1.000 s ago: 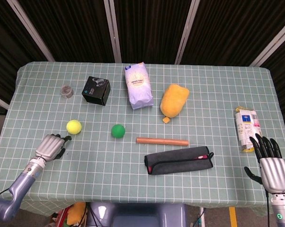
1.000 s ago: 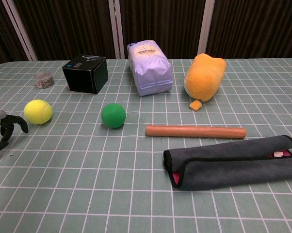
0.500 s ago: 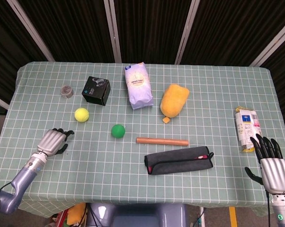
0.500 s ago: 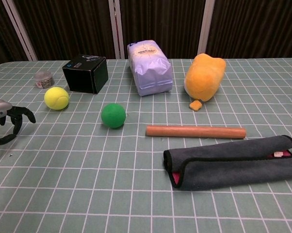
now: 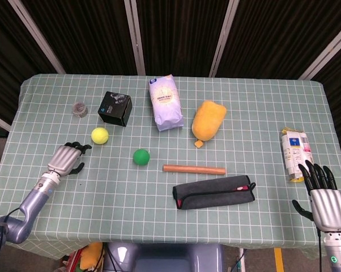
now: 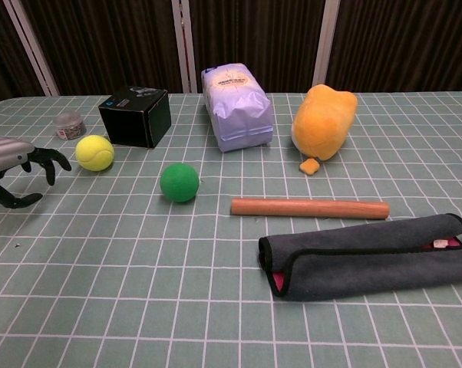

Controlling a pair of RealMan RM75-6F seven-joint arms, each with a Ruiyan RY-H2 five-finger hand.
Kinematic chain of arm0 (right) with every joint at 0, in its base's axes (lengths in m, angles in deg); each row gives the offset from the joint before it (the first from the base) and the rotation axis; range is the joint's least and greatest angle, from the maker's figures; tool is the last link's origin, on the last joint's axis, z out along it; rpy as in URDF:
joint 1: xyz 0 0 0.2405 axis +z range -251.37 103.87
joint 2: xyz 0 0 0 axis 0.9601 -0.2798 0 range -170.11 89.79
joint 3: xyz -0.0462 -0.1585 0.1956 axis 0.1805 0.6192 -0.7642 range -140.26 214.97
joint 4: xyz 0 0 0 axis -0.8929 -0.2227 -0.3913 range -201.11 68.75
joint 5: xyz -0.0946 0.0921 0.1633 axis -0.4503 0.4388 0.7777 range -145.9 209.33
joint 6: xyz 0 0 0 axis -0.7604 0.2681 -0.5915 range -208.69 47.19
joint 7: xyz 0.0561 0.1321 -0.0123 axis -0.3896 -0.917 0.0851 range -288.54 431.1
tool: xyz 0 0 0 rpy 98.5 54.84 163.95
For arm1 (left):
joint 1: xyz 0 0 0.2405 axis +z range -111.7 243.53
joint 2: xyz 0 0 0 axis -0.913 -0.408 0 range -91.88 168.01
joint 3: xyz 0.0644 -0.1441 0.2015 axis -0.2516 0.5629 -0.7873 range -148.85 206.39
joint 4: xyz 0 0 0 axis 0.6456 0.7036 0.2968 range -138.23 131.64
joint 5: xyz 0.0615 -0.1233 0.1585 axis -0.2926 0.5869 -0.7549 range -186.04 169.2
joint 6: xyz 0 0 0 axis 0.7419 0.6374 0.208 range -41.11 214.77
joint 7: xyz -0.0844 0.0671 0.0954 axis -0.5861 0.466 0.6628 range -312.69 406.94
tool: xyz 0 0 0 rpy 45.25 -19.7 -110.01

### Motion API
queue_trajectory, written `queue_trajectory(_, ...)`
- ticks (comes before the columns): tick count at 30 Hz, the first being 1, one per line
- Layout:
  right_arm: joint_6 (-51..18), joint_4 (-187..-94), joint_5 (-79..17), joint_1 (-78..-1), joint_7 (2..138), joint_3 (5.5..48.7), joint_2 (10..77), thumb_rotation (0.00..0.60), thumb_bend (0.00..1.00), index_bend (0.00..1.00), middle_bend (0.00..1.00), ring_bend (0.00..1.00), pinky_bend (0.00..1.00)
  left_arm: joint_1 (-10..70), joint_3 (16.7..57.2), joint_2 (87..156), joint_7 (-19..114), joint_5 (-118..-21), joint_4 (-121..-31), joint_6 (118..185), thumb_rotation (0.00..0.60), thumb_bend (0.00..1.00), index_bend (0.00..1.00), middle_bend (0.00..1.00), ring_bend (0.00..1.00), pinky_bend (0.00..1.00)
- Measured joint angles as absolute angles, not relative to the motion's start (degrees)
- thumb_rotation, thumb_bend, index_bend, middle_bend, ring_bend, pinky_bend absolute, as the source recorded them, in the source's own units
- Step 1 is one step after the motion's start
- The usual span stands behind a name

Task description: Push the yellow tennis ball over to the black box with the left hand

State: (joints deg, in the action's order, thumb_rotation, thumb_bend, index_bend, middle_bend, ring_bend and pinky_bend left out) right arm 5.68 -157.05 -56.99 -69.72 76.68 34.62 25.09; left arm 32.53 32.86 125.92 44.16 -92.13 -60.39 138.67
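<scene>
The yellow tennis ball (image 5: 99, 135) (image 6: 94, 152) lies on the checked cloth just in front of the black box (image 5: 115, 108) (image 6: 135, 116), a small gap apart from it. My left hand (image 5: 65, 159) (image 6: 12, 165) hovers low to the ball's near left, fingers curled loosely and apart, holding nothing and not touching the ball. My right hand (image 5: 323, 198) rests at the table's near right corner, fingers spread, empty; the chest view does not show it.
A green ball (image 5: 140, 157), wooden stick (image 5: 194, 169) and dark rolled pouch (image 5: 214, 192) lie mid-table. A lilac bag (image 5: 165, 102) and orange plush (image 5: 208, 119) stand behind. A small jar (image 5: 79, 109) sits left of the box. A carton (image 5: 295, 154) lies far right.
The tennis ball rolled away from me toward the black box and now rests near its front. My left hand followed forward behind it. The right hand stayed still.
</scene>
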Motion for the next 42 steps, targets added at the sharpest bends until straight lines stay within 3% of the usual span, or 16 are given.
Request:
queue_trajectory(17,6.5,-156.6,-58.0,-69.9,75.0,34.8,24.5,0.600,0.27,0.00,0.00,0.00,0.00,28.0,34.8,130.7,45.6,-89.4,-56.6,135.3,0.600,0.31,0.10,0.22,0.13,0.25)
queue_trajectory(28,7.0,-156.5,-58.9,-70.1,74.4,35.1,24.3,0.600,0.27,0.00,0.00,0.00,0.00,24.2,37.8,133.0,43.8,-86.9,-53.3,133.0,0.600,0.31,0.07,0.19,0.07,0.16)
queue_trajectory(42,8.5,-156.8,-60.0,-70.9,72.2,35.5,23.4,0.600,0.27,0.00,0.00,0.00,0.00,20.6,39.5,137.2,44.6,-84.1,-48.3,130.4,0.600,0.31,0.05,0.17,0.08,0.14)
